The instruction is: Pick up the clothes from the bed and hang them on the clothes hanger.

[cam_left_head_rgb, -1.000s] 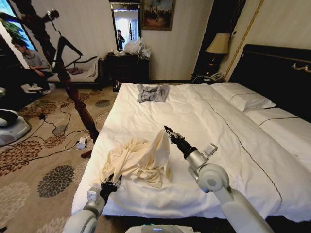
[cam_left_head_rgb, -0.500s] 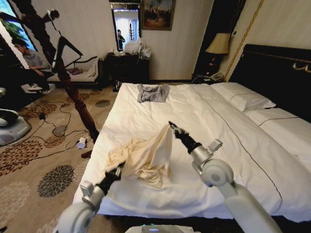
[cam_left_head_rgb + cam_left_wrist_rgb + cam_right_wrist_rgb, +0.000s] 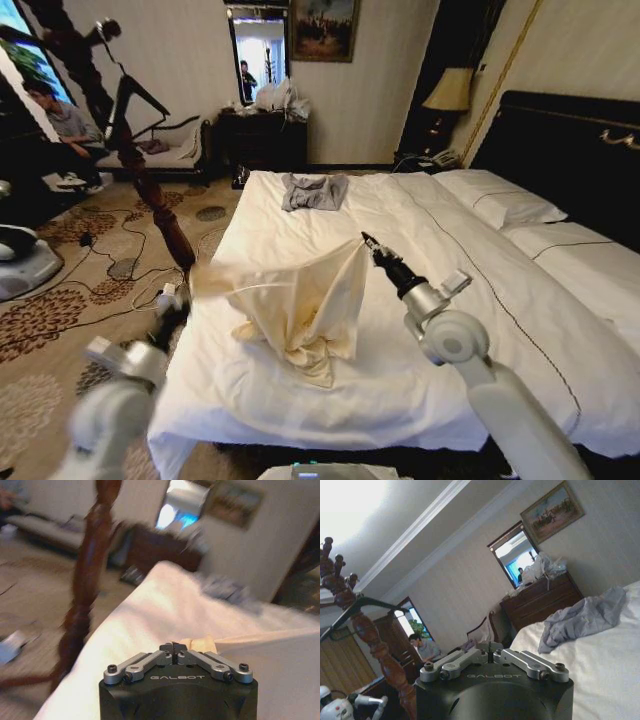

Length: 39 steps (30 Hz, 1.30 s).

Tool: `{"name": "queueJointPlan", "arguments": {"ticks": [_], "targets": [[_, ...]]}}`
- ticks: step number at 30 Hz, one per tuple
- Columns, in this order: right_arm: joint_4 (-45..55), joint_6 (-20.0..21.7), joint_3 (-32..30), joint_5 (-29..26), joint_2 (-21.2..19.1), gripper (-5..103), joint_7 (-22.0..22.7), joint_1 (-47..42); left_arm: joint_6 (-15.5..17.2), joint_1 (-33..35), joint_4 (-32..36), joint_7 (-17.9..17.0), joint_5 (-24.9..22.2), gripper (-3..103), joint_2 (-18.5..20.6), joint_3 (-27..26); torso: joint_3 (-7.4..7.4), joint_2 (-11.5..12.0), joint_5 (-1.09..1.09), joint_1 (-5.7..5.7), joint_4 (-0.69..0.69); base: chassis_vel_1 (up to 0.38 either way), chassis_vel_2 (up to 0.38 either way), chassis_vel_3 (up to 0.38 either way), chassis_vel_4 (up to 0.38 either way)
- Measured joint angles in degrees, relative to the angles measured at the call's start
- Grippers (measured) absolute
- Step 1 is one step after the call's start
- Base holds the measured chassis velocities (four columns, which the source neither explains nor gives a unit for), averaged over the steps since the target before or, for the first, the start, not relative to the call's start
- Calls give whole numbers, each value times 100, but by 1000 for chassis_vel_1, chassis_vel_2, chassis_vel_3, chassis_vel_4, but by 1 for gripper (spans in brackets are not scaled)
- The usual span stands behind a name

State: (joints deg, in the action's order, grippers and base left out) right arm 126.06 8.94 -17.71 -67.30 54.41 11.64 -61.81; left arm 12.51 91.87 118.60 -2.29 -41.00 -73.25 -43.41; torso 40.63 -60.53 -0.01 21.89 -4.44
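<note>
The clothes (image 3: 300, 300), a cream-yellow shirt, hang stretched between both grippers above the bed (image 3: 450, 300), and the lower folds still rest on the sheet. My left gripper (image 3: 188, 285) is out past the bed's left edge, shut on one corner; in the left wrist view the fingertips (image 3: 172, 647) meet with cream fabric (image 3: 202, 642) just beyond them. My right gripper (image 3: 367, 242) is raised over mid-bed, shut on the other corner. In the right wrist view its fingers (image 3: 465, 658) are closed. The clothes hanger (image 3: 135, 100), black and triangular (image 3: 365, 602), hangs on the coat stand at far left.
The dark wooden coat stand (image 3: 150, 190) rises from the carpet beside the bed's left side. A grey garment (image 3: 313, 190) lies at the bed's far end. White pillows (image 3: 500, 200) and the black headboard (image 3: 570, 150) are on the right. Cables (image 3: 120, 265) cross the floor.
The left gripper has swung up and out to the left, off the bed edge. The right gripper rose and moved farther away. The shirt is now lifted and spread between them.
</note>
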Motion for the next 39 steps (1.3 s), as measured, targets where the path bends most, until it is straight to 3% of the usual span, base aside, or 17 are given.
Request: {"name": "queueJointPlan", "arguments": {"ticks": [1,3,5,7,9,10,12,15,16,18,21,24,27,31,39], "targets": [[3,5,38,55,10,0,-29,-49,194,4,29,-302,-1,8,-43,34,0,0,1,-1,-4,0,0,0,0],[4,6,47,86,16,0,-45,-79,332,27,106,-455,-10,8,-24,31,0,0,2,-1,-4,0,0,0,0],[10,6,39,125,35,0,-72,-146,584,152,328,-627,16,18,86,-30,0,0,2,0,-2,0,0,0,0],[24,7,-1,140,48,0,-83,-221,703,334,619,-613,135,29,173,-111,0,-1,2,0,-1,0,0,0,0],[32,6,-18,156,48,0,-89,-258,720,421,746,-551,199,29,194,-134,-1,-1,2,-1,-2,0,0,0,0],[38,6,-29,168,46,0,-96,-282,720,509,875,-457,285,34,207,-145,0,-1,2,-1,-2,0,0,0,0],[56,-1,-58,190,32,0,-115,-336,648,789,1229,-172,654,45,218,-81,0,-1,4,-1,-2,0,0,0,0],[64,-6,-69,194,30,0,-119,-343,544,911,1303,-96,954,51,186,65,0,-1,3,-1,-2,0,0,0,0],[67,-10,-75,196,33,0,-120,-344,401,1021,1294,-58,1280,61,136,315,-1,-1,2,-1,-1,0,0,0,0],[67,-12,-76,197,39,0,-120,-343,294,1093,1238,-61,1482,61,95,517,-1,-1,2,-1,-2,0,0,0,0],[67,-15,-79,205,44,0,-121,-349,13,1352,788,-324,1995,78,-138,1191,-1,-1,4,-1,-2,0,0,0,0],[65,-16,-79,206,40,0,-120,-350,-135,1384,475,-457,2167,83,-323,1443,-1,-1,2,-1,-1,0,0,0,0],[43,-19,-67,206,37,0,-120,-336,-322,1181,120,-694,2162,97,-726,1791,0,-1,1,-1,-2,0,0,0,0],[28,-19,-24,206,46,0,-116,-300,-470,785,-31,-864,2058,100,-1139,2141,0,-1,2,-1,-3,0,0,0,0],[44,-19,-46,224,44,0,-115,-353,-338,647,173,-863,2014,102,-1313,2386,0,-1,3,-1,-2,0,0,0,0]]}}
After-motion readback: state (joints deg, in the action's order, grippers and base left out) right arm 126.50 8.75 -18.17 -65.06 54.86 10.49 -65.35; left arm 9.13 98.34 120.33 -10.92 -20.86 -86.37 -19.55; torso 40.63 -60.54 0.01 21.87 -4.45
